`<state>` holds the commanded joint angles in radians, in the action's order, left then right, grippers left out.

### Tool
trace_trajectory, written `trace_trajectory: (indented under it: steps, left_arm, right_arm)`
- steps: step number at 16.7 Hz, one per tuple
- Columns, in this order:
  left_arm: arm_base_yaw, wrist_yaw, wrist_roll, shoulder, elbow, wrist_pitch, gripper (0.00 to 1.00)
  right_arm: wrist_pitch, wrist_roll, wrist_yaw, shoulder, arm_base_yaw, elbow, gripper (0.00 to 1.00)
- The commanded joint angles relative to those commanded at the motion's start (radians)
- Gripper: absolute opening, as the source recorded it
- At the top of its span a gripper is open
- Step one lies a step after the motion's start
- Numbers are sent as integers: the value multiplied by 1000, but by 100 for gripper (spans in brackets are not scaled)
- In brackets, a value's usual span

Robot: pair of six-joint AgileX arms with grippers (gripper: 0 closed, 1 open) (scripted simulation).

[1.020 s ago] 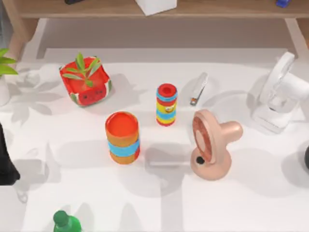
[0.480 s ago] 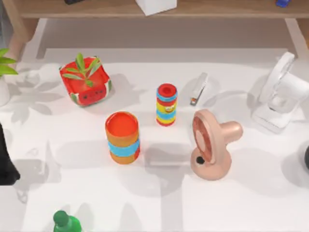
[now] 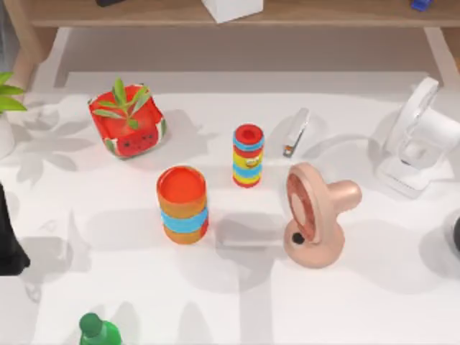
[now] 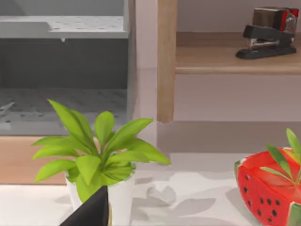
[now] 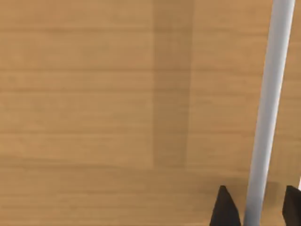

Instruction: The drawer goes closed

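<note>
Tabletop scene, top view: white table (image 3: 374, 302) with a red watermelon-shaped planter (image 3: 128, 128) toward the back left, green leaves sticking out of it. An orange cup (image 3: 182, 205) with a blue band stands near the middle. A ring stack (image 3: 248, 155) in red, blue and yellow stripes stands upright just behind and to the right of it. A white stapler (image 3: 295, 132) lies farther right, apart from the stack. A pink fan-shaped object (image 3: 313, 215) sits in front of the stapler, disc face turned toward the cup. A white stand-like object (image 3: 417, 140) is at the right side. A green bottle top (image 3: 97, 330) is at the front left. A wooden shelf (image 3: 144, 13) runs along the back with a white box (image 3: 231, 8) on it. The left arm (image 3: 7, 241) is a dark shape at the table's left edge.

Left wrist view: potted plant (image 4: 94, 150) in a white pot, close in front. The watermelon-shaped planter is off to one side. A black stapler (image 4: 268, 37) with a red part sits on the wooden shelf behind. The left gripper (image 4: 89, 214) shows as a dark wedge; its state cannot be told.

Right wrist view: drawer (image 5: 94, 94) front, plain wood grain, very close to the camera. A silver handle (image 5: 270, 94) runs across it. The right gripper (image 5: 257, 209) has its black fingertips (image 5: 225, 209) apart, one on each side of the handle, with a gap showing on both sides.
</note>
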<state>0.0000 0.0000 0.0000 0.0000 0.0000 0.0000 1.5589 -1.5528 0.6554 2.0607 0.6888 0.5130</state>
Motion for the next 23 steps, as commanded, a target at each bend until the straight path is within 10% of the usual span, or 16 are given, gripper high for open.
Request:
trace_trajectory:
  steps: [23]
  left_arm:
    - [0,0,0,0,0,0,100]
  right_arm:
    - [-143,2,-117,82,-111,215,0]
